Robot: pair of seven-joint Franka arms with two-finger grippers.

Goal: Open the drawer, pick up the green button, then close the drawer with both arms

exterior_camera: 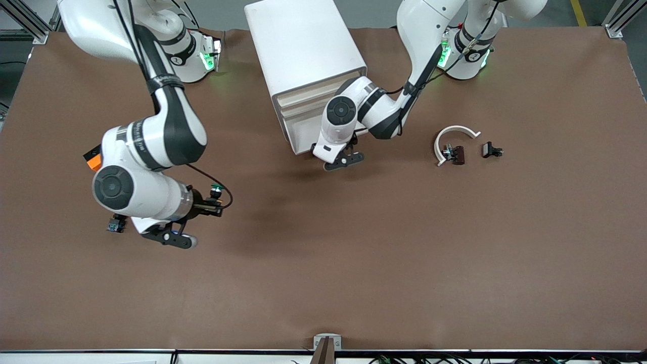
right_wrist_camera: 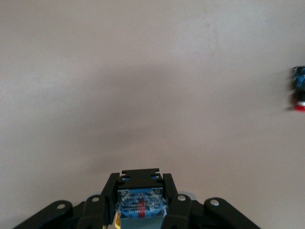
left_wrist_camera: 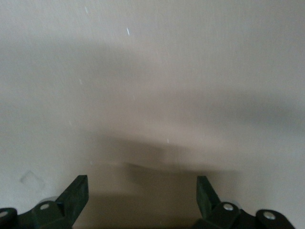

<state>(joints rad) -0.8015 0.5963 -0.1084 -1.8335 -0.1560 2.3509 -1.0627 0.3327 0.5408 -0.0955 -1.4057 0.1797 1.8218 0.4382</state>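
Brown table (exterior_camera: 354, 263): I see the right tool (right_wrist_camera: 140, 202) clamped on the button (right_wrist_camera: 139, 204) at 8 o'clock (light, rigid; grip the block base). Left tool (left_wrist_camera: 142, 198) fingers apart at the drawer (exterior_camera: 303, 119).

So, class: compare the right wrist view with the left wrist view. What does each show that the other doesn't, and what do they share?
Right wrist view only: the right end effector shut on the button by its bluish block base, and a red-capped button lying on the table.
Left wrist view only: the left end effector open and empty, over the bare table top.
Both: black fingers at the frame's lower edge.
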